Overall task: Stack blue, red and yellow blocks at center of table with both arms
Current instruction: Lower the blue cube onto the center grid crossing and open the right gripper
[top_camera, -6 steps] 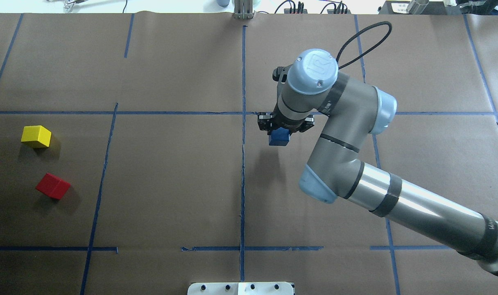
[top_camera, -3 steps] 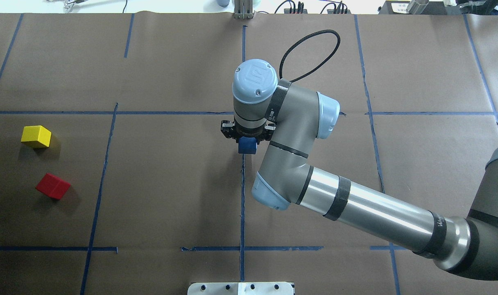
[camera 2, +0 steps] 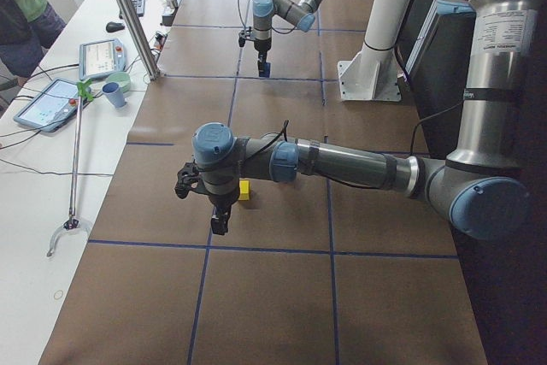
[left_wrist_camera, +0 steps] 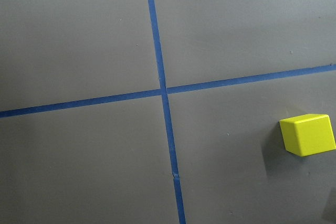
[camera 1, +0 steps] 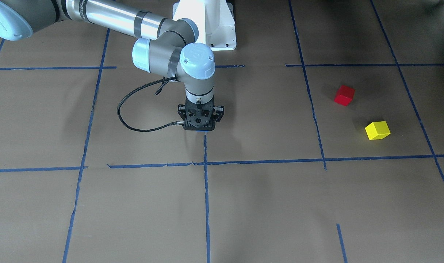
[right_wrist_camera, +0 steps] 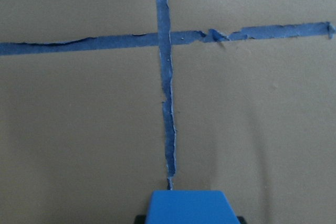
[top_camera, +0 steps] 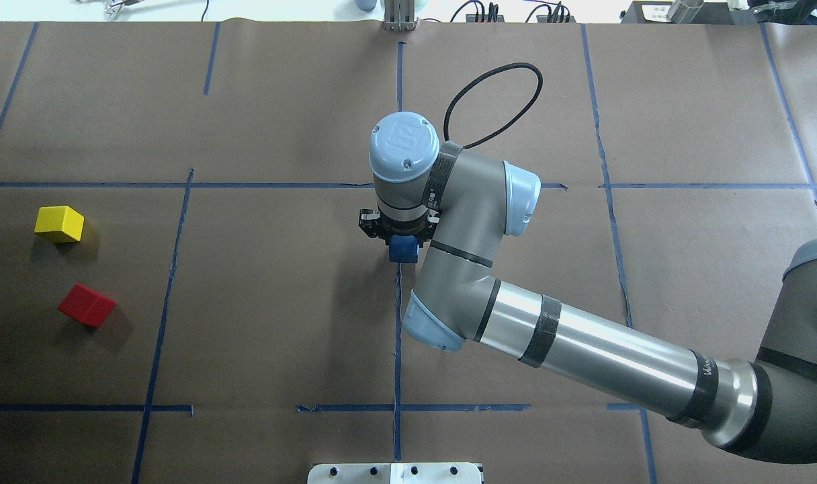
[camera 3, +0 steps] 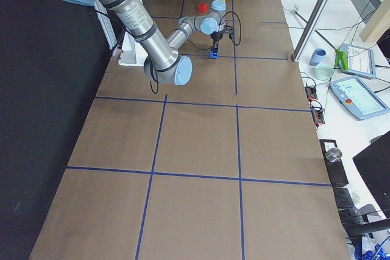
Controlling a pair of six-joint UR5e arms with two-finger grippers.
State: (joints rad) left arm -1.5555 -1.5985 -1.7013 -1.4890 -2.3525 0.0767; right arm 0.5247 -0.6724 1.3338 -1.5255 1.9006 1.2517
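My right gripper [top_camera: 399, 236] is shut on the blue block [top_camera: 404, 250], low over the centre tape line of the table [top_camera: 281, 302]. I cannot tell whether the block touches the paper. The right wrist view shows the blue block [right_wrist_camera: 190, 206] at its bottom edge, over the tape line. The red block [top_camera: 86, 305] and the yellow block [top_camera: 59, 224] lie apart at the far left. My left gripper [camera 2: 220, 224] shows only in the left side view, hanging high above the table; open or shut I cannot tell. The left wrist view holds the yellow block [left_wrist_camera: 308, 134], no fingers.
The white pedestal [camera 1: 205, 22] stands at the robot's side of the table, behind the right arm. A side bench with tablets [camera 2: 47, 100], a cup [camera 2: 114, 93] and a metal post [camera 2: 128, 14] runs along the far edge. A person [camera 2: 21, 6] stands there.
The right arm has carried the blue block leftward from right of the centre line onto it, and it now sits slightly lower. The red and yellow blocks have not moved.
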